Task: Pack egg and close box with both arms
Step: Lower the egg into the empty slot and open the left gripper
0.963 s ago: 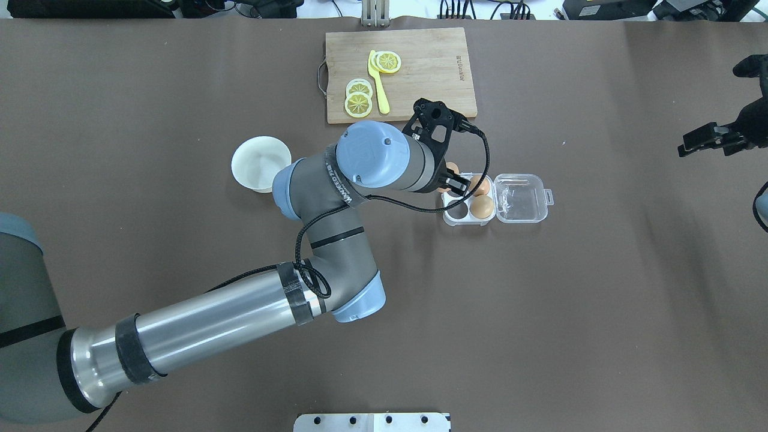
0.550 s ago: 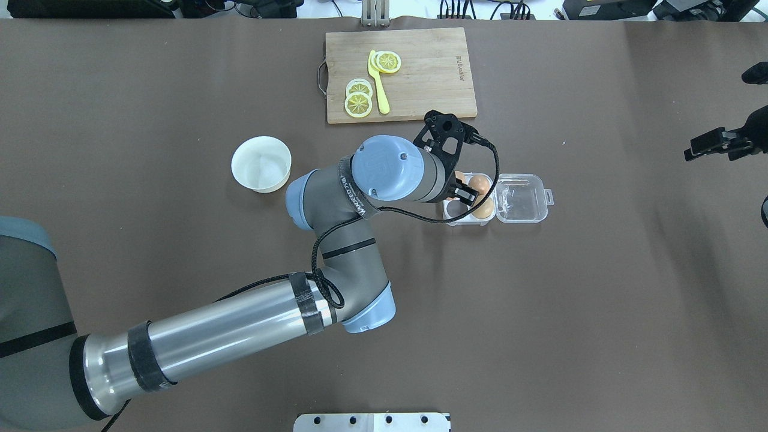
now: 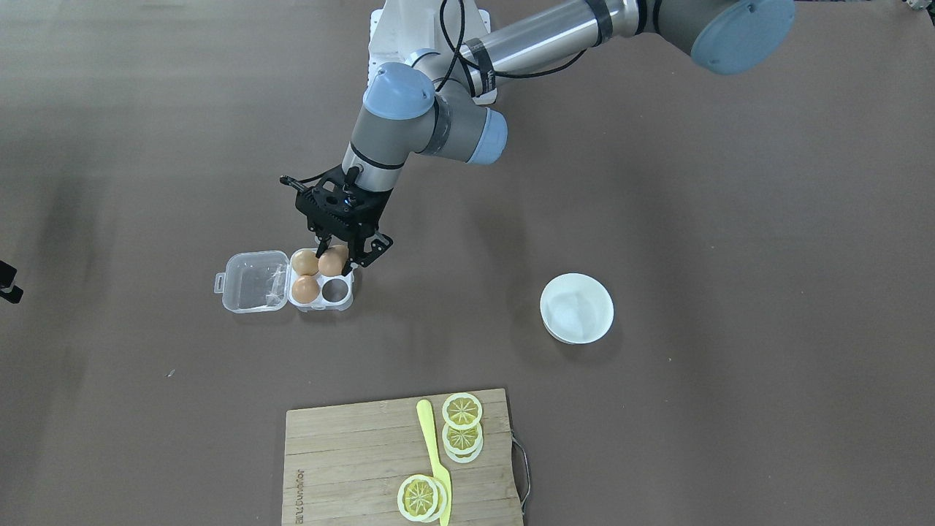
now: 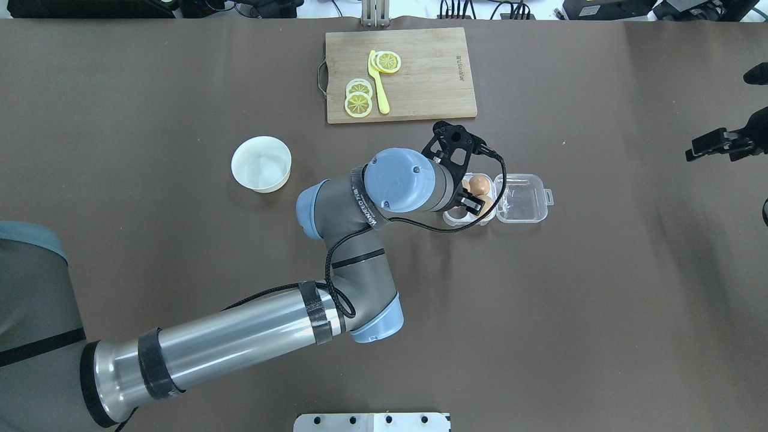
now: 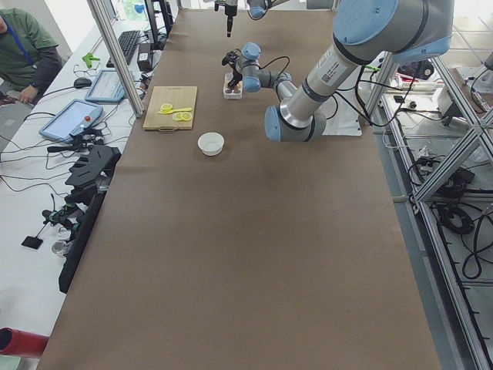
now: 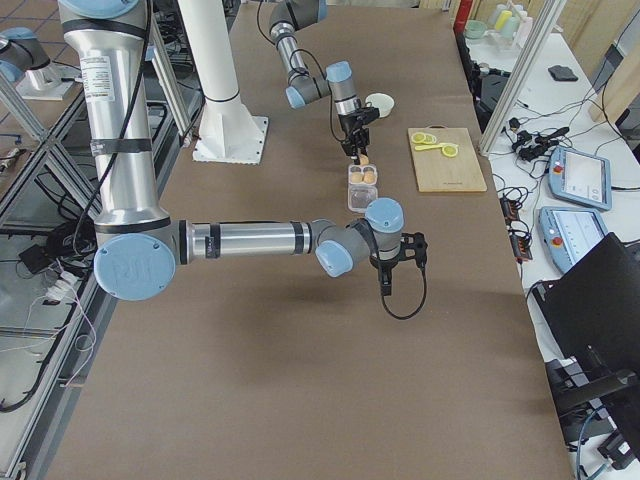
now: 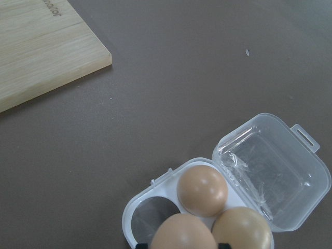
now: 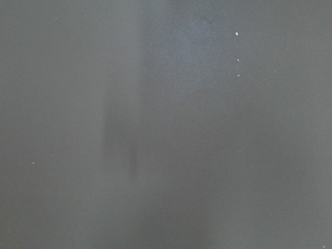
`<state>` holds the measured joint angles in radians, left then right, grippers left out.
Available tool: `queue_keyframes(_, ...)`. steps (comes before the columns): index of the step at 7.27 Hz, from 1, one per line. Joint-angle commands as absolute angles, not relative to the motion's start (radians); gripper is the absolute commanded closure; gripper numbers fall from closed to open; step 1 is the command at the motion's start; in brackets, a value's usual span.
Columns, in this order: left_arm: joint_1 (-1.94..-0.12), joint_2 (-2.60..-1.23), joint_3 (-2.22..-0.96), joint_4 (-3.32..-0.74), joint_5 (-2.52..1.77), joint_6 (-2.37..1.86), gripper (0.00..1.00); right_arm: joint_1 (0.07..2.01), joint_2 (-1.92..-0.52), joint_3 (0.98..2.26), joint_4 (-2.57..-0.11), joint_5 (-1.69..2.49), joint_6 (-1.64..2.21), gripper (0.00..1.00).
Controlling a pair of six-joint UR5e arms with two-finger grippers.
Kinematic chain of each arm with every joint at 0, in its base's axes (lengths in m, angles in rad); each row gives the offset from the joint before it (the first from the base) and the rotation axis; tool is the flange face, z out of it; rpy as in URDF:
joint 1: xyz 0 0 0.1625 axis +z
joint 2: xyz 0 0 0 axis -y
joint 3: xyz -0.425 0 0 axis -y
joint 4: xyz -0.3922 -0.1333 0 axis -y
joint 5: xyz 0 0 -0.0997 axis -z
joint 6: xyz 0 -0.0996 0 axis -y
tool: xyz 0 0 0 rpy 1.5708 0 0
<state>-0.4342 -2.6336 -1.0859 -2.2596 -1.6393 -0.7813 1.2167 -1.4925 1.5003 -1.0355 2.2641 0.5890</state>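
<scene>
My left gripper [image 3: 340, 257] is shut on a light-brown egg [image 3: 331, 263] and holds it just above the clear box [image 3: 326, 305], over the cell nearest the robot. Two other brown eggs [image 3: 305, 261] [image 3: 305, 289] sit in the cells next to the open lid [image 3: 252, 281]. Two cells are empty. In the left wrist view the held egg [image 7: 184, 234] fills the bottom edge above the box [image 7: 136, 207]. My right gripper [image 4: 717, 143] hangs at the table's far right edge, away from the box; I cannot tell whether it is open or shut.
A white bowl [image 4: 261, 163] stands left of the box. A wooden cutting board [image 4: 432, 66] with lemon slices [image 4: 359, 99] and a yellow knife [image 4: 379, 90] lies at the far side. My left arm's elbow [image 4: 372, 312] reaches over the table's middle.
My left gripper has carried the egg slightly to the right and toward the robot, and a little lower over the box. The right gripper shifted slightly at the edge.
</scene>
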Motion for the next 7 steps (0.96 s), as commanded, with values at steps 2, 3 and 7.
queue_keyframes(2, -0.422, -2.637, -1.078, -2.26, -1.632, -0.782, 1.0, 1.221, -1.496, 1.5, -1.035, 2.264, 0.591, 0.01)
queue_keyframes(3, -0.422, -2.638, -1.078, -2.26, -1.632, -0.782, 1.0, 1.221, -1.497, 1.5, -1.035, 2.264, 0.591, 0.01)
queue_keyframes(7, -0.425, -2.645, -1.083, -2.281, -1.634, -0.795, 1.0, 1.226, -1.496, 1.503, -1.035, 2.264, 0.591, 0.01)
